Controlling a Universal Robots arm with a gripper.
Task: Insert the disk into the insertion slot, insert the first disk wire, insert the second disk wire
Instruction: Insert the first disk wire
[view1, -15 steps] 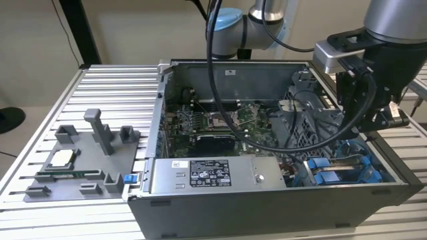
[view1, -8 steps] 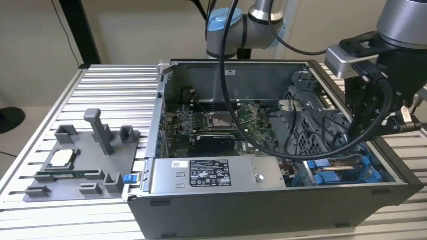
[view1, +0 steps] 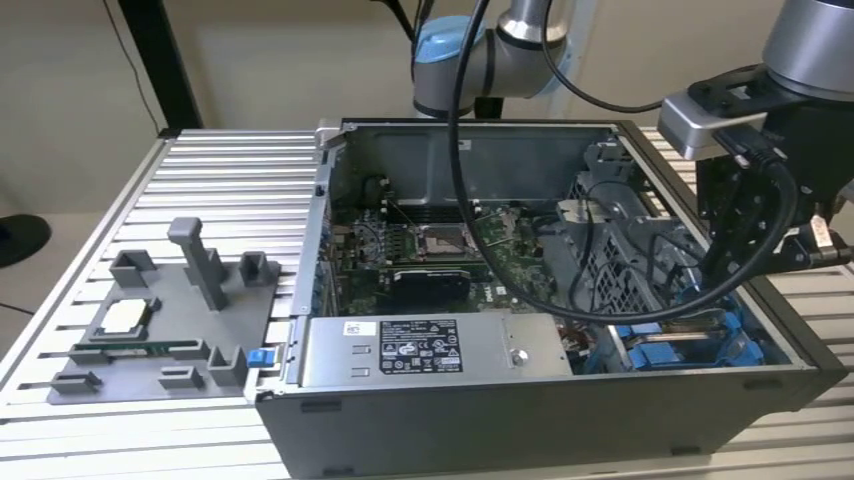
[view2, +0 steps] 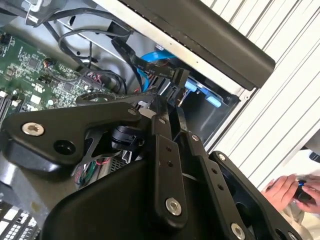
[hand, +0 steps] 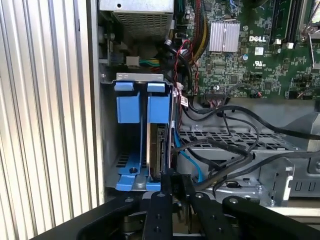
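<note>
Hidden behind the pincer (hand: 176, 179) in the first wrist view: the near end of the disk (hand: 159, 150), seen edge-on in the insertion slot (hand: 126, 107). Cannot tell there whether disk and pincer touch. Cut off by that view's edge: the pincer's body, the power-supply box (hand: 137, 17) and the motherboard (hand: 250, 60). In the exterior view, lost among black cables (view1: 461, 150): the pincer's lower end and most of the slot. Cropped by two edges there: the arm (view1: 814, 40). In the second wrist view, cut by the edge: a person's hand (view2: 287, 192), closed around something dark, too small to name.
</note>
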